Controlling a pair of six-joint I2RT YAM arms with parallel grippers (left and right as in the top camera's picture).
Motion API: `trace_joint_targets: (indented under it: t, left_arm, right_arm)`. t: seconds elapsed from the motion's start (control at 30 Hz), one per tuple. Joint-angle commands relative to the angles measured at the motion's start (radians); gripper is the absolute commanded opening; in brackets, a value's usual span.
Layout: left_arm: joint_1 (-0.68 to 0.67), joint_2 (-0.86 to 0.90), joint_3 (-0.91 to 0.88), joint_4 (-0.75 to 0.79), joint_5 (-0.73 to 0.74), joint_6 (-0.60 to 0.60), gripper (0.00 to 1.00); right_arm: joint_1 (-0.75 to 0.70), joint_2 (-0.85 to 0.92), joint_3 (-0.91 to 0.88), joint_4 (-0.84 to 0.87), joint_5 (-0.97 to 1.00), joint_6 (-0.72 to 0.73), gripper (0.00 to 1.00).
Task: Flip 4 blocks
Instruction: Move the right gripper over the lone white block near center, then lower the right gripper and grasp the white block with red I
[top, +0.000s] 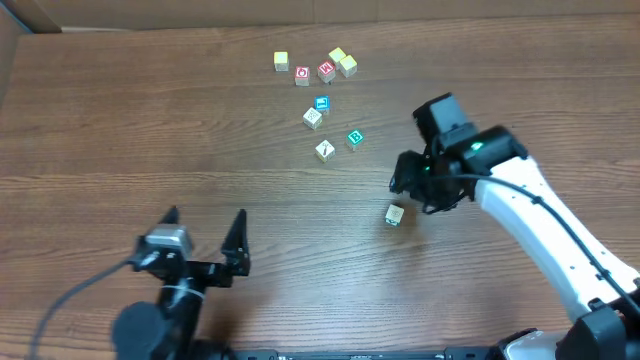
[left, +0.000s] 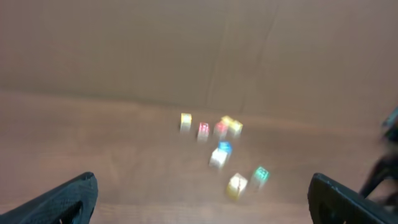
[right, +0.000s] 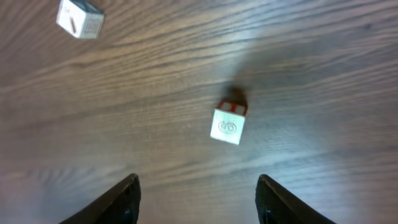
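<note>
Right now my right tool (top: 413, 187) hangs low over the tabletop (top: 120, 120) on the right side, its jaws standing moderately apart with nothing between them. From the right wrist view, the lone block (right: 226, 126) lies flat on the wood just ahead of the two fingertips, clear of both. It shows a pale face with a faint round print, and a reddish side faces away from me. Seen from overhead, this block sits just beside the tool, toward the near edge, well apart from the others.

Further out lies the block with the dark diagonal mark (top: 325, 150), with the green-printed block (top: 354, 138) just beside it on the right. A little beyond them sits a white block (top: 313, 117), and the blue-printed cube (top: 321, 103) is close against its far side; I cannot tell whether the two touch. At the far end of the group are two red-printed cubes (top: 302, 74) side by side and three yellow cubes (top: 281, 61), one to their left and two to their right.

My left tool (top: 205, 235) is moving high above the table at the near left, well away from every block, its jaws spread wide and empty. Its wrist view is blurred, showing the group only as small coloured smears ahead.
</note>
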Motion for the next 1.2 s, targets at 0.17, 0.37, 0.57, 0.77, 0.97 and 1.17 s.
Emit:
trace_joint_targets:
  t: [0.17, 0.37, 0.57, 0.77, 0.97, 1.17]
  left_arm:
    - [-0.007, 0.539, 0.694, -0.401, 0.053, 0.134, 1.00]
    - [-0.007, 0.940, 1.105, -0.776, 0.146, 0.175, 1.00]
    - [-0.007, 1.186, 1.218, -0.899, 0.176, 0.174, 1.00]
    - [-0.007, 1.339, 1.218, -0.922, 0.175, 0.174, 1.00]
    - [-0.007, 1.444, 1.218, -0.941, 0.175, 0.174, 1.00]
    - [-0.007, 1.514, 1.218, -0.938, 0.175, 0.140, 1.00]
  right_arm:
    - [0.068, -0.001, -0.108, 0.111, 0.190, 0.167, 0.64]
    - [0.068, -0.001, -0.151, 0.167, 0.193, 0.182, 0.64]
    - [0.093, -0.001, -0.214, 0.233, 0.193, 0.207, 0.64]
    - [0.145, 0.000, -0.270, 0.323, 0.195, 0.207, 0.65]
    - [0.159, 0.006, -0.297, 0.353, 0.253, 0.258, 0.69]
    - [0.159, 0.057, -0.299, 0.386, 0.262, 0.269, 0.69]
